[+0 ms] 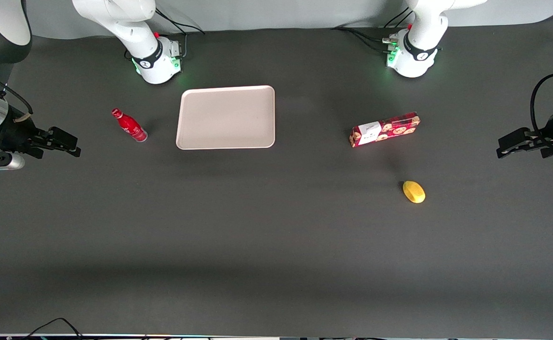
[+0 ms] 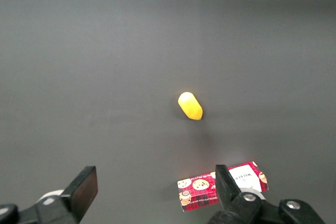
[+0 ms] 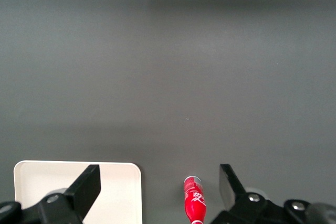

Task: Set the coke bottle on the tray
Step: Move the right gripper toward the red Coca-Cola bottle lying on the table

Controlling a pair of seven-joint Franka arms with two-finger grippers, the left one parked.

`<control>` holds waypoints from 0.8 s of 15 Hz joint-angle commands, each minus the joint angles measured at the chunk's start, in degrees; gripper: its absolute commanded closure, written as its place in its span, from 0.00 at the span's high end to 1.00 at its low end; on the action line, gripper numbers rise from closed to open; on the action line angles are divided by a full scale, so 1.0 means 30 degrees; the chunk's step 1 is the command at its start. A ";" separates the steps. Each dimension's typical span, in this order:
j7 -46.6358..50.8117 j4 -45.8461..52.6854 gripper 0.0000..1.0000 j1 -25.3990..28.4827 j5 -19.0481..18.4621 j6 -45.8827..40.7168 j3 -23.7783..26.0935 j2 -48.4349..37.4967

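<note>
The coke bottle (image 1: 129,125), small and red with a red cap, lies on its side on the dark table beside the tray (image 1: 225,117), toward the working arm's end. The tray is pale beige-pink, flat and bare. My right gripper (image 1: 71,144) is open and empty, hovering apart from the bottle, farther toward the working arm's end of the table and slightly nearer the front camera. In the right wrist view the bottle (image 3: 195,200) shows between the open fingers of the gripper (image 3: 159,184), well below them, with the tray's corner (image 3: 118,192) beside it.
A long red cookie box (image 1: 385,129) and a yellow oval object (image 1: 414,191) lie toward the parked arm's end; both show in the left wrist view, the box (image 2: 202,192) and the yellow object (image 2: 190,105). The working arm's base (image 1: 156,59) stands near the tray's far edge.
</note>
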 commanded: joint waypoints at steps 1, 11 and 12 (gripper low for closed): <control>-0.0260 0.0559 1.00 -0.0047 -0.0243 -0.0493 0.0006 0.0205; -0.0435 0.0500 1.00 -0.0369 -0.0243 -0.2129 0.0006 0.0059; -0.0406 0.0297 1.00 -0.0398 -0.0214 -0.2366 0.0006 -0.0087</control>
